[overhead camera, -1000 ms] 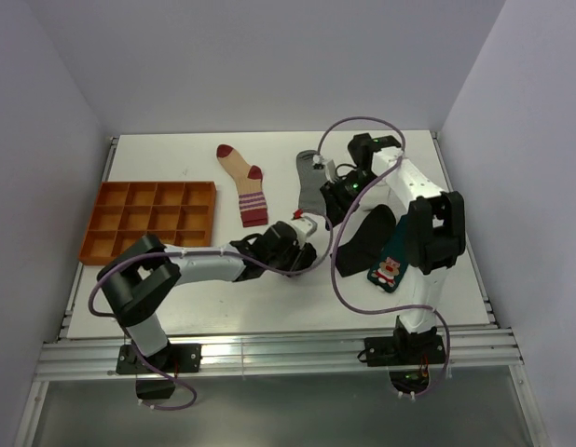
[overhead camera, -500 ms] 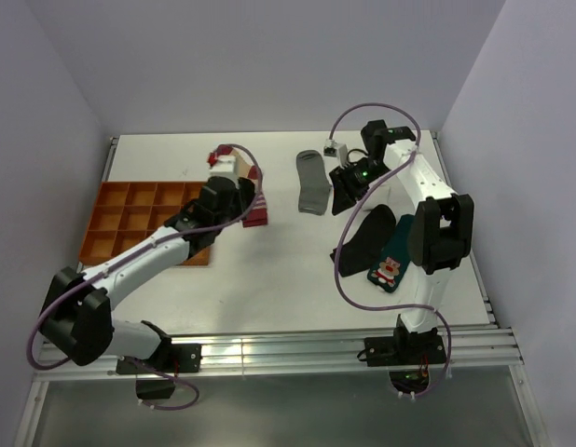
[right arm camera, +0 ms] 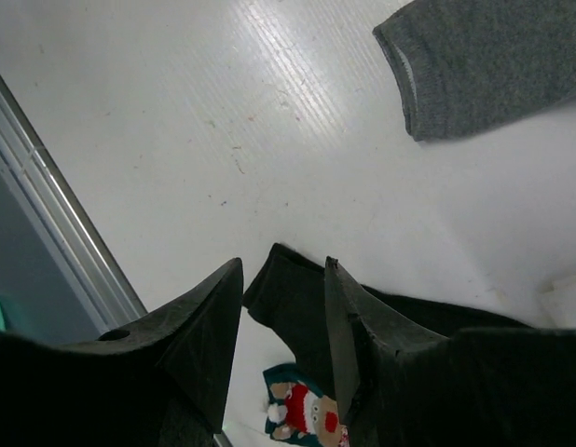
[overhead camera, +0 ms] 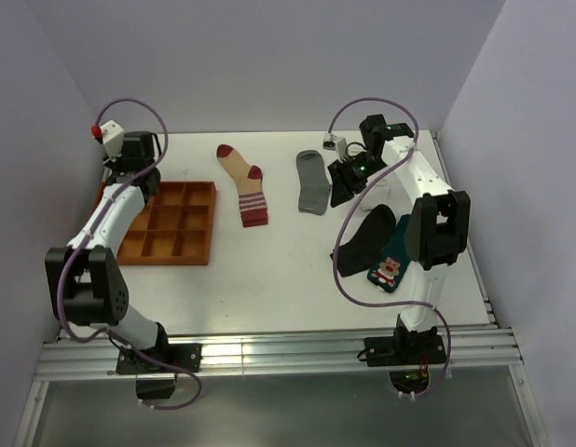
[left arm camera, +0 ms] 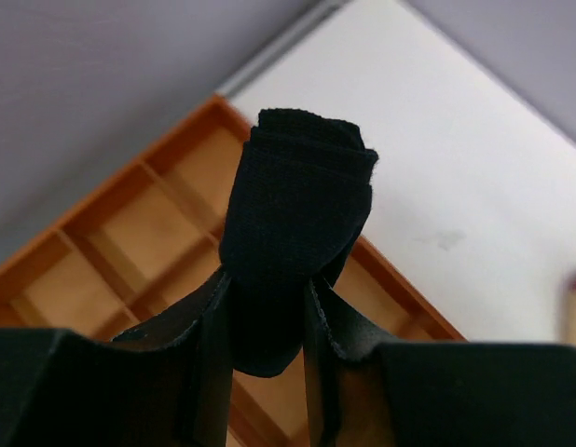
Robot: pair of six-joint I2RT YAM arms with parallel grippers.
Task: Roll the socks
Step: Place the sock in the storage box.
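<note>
Rolled black sock (left arm camera: pixel 297 186), pinched upright in the left gripper (left arm camera: pixel 267 300), hangs apparently over the orange tray (left arm camera: pixel 144 223), near its far edge.

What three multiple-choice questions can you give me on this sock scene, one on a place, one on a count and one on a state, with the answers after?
1. Where is the rolled black sock?
A. Held in the left tool, near the orange compartment tray
B. Lying inside a compartment
C. Lying by the right arm's base

2. How many unrolled socks lie on the table?
A. Two
B. Five
C. Six

3. What state is the right tool in?
A. Open and empty
B. Shut on a sock
C. Out of sight

Answers:
1. A: the left wrist view shows it pinched between the fingers, compartments behind it.
2. B: the beige red-striped sock, grey sock, flat black sock, teal Christmas sock and white sock.
3. A: its fingers stand apart with nothing between them.
</note>
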